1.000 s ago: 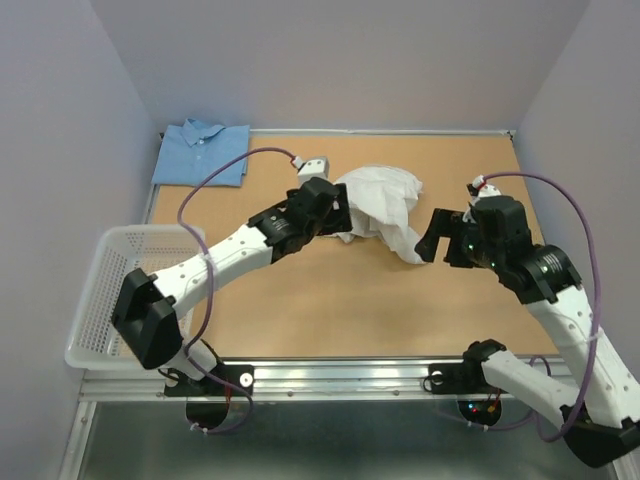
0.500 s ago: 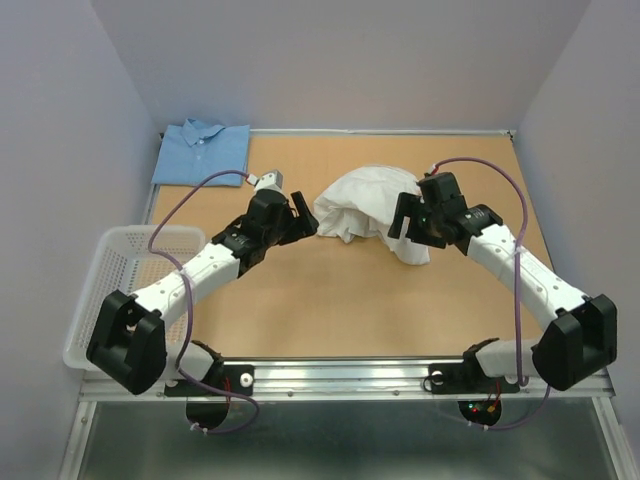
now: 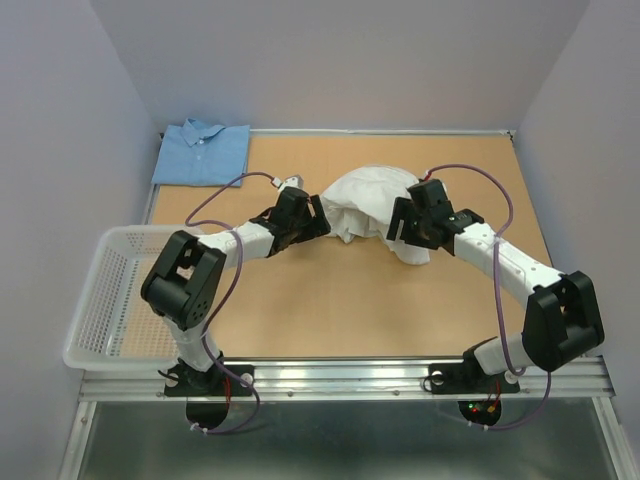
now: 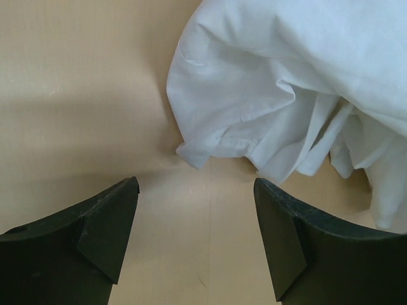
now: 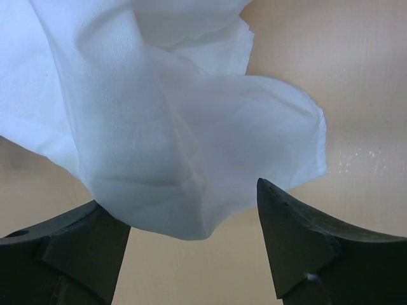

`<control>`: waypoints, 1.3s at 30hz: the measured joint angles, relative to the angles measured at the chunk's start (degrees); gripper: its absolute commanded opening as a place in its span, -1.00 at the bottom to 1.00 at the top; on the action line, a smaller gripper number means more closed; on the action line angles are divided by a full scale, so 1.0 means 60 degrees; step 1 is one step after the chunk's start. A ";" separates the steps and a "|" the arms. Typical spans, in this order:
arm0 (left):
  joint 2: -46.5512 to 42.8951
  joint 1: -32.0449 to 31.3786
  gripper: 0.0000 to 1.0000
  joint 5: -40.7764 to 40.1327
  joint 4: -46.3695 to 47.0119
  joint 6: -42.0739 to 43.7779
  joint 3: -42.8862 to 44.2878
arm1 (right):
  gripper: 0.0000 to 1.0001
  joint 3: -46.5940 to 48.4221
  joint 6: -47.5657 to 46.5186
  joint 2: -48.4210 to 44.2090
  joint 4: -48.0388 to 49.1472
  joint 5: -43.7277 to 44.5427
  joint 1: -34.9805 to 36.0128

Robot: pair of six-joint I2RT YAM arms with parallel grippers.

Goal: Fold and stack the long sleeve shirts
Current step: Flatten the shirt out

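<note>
Left claw (image 4: 196, 190) wide apart, empty, beside white shirt (image 4: 280, 82) | right claw (image 5: 181, 203) wide apart over shirt fold

The white shirt (image 3: 365, 195) and light blue shirt (image 3: 203, 152) are plain, the basket (image 3: 108, 300) white, the table (image 3: 330, 300) tan.
</note>
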 measured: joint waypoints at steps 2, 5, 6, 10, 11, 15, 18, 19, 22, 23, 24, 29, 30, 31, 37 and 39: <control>0.0448 0.0000 0.68 0.0007 0.0091 0.0004 0.0280 | 0.59 -0.0025 -0.0055 0.0000 0.0127 0.0098 -0.0022; 0.1075 0.0000 0.68 0.0026 0.0321 0.0004 0.0703 | 0.55 -0.0029 -0.0138 0.0000 0.0233 0.0124 -0.0066; 0.1180 -0.0004 0.68 0.0040 0.0393 0.0004 0.0780 | 0.54 -0.0044 -0.0171 0.0000 0.0302 0.0127 -0.0073; 0.1443 -0.0036 0.68 0.0040 0.0597 0.0004 0.1089 | 0.52 -0.0193 -0.0266 0.0000 0.0481 0.0138 -0.0080; 0.1501 -0.0047 0.68 0.0044 0.0630 0.0004 0.1162 | 0.50 -0.0226 -0.0277 0.0000 0.0481 0.0135 -0.0080; 0.1934 -0.0109 0.68 0.0058 0.0856 0.0007 0.1621 | 0.33 -0.0346 -0.0339 0.0011 0.0488 0.0142 -0.0087; 0.2000 -0.0109 0.68 0.0073 0.0841 0.0007 0.1654 | 0.03 -0.0346 -0.0386 0.0022 0.0561 0.0157 -0.0135; 0.2000 -0.0109 0.68 0.0073 0.0841 0.0007 0.1654 | -0.15 -0.0346 -0.0426 0.0051 0.0576 0.0171 -0.0146; 0.2000 -0.0109 0.68 0.0073 0.0812 0.0007 0.1657 | -0.53 -0.0346 -0.0521 0.0204 0.0681 0.0197 -0.0189; 0.1996 -0.0109 0.67 0.0073 0.0736 0.0007 0.1676 | -0.77 -0.0346 -0.0576 0.0299 0.0721 0.0226 -0.0211; 0.1993 -0.0106 -0.98 0.0073 0.0637 0.0007 0.1712 | -0.87 -0.0346 -0.0637 0.0361 0.0739 0.0244 -0.0233; 0.1559 -0.0011 -1.00 -0.1137 -0.0419 0.2448 0.2350 | -0.99 -0.0131 -0.0984 0.0426 0.0572 0.0452 -0.0772; 0.1402 0.0007 -1.00 -0.1344 -0.0663 0.2750 0.2543 | -0.99 0.0095 -0.1071 0.0426 0.0415 0.0557 -0.0933; 0.1169 0.0033 -1.00 -0.1668 -0.0962 0.3166 0.2896 | -0.99 0.0350 -0.1137 0.0426 0.0306 0.0612 -0.1096; -0.0495 0.0113 -1.00 -0.2918 -0.1446 0.5220 0.5187 | -0.99 0.3821 -0.2175 0.0229 -0.0321 0.1967 -0.1701; -0.1169 0.0120 -1.00 -0.3184 -0.1333 0.5646 0.5599 | -0.99 0.4772 -0.2470 -0.0018 -0.0317 0.2408 -0.1698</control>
